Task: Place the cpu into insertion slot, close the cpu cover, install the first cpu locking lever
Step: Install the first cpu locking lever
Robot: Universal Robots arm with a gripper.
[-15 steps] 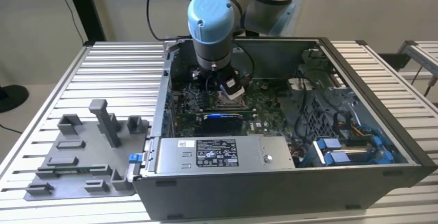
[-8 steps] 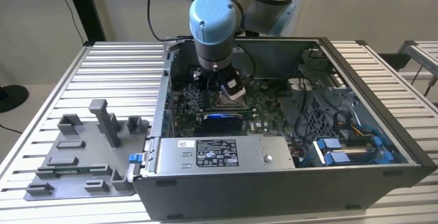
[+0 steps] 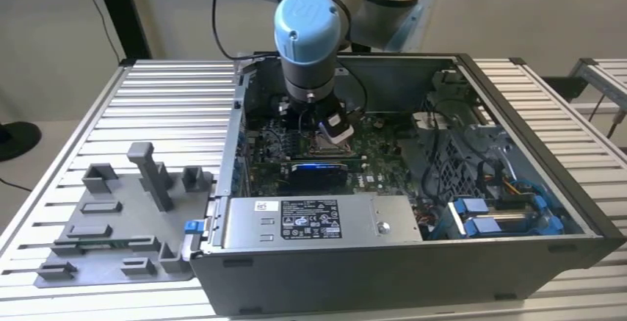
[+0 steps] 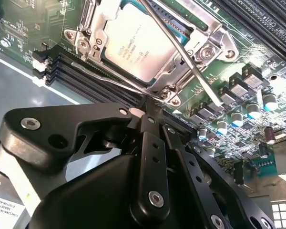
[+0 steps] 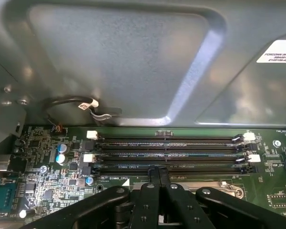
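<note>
In the second wrist view the cpu point(image 4: 136, 45) lies flat in the insertion slot point(image 3: 321, 145), silvery face up. The cpu cover point(image 4: 181, 69) lies closed around it as a silvery frame. One thin locking lever point(image 4: 183, 55) crosses slantwise over the cpu. A second lever point(image 4: 109, 78) runs along the socket edge beside the memory slots, and its end reaches my fingertips. My gripper point(image 4: 145, 112) is shut, its black fingers pressed together with nothing seen between them, right at the socket's corner. In the exterior view my gripper point(image 3: 333, 131) hangs low inside the open computer case over the socket.
Long black memory slots point(image 5: 171, 152) run just past my gripper point(image 5: 158, 172), with the grey case wall point(image 5: 119, 62) behind them. A grey power supply box point(image 3: 313, 222) fills the case front. Blue drive brackets point(image 3: 500, 218) sit at the exterior view's right, a grey fixture plate point(image 3: 117, 225) at its left.
</note>
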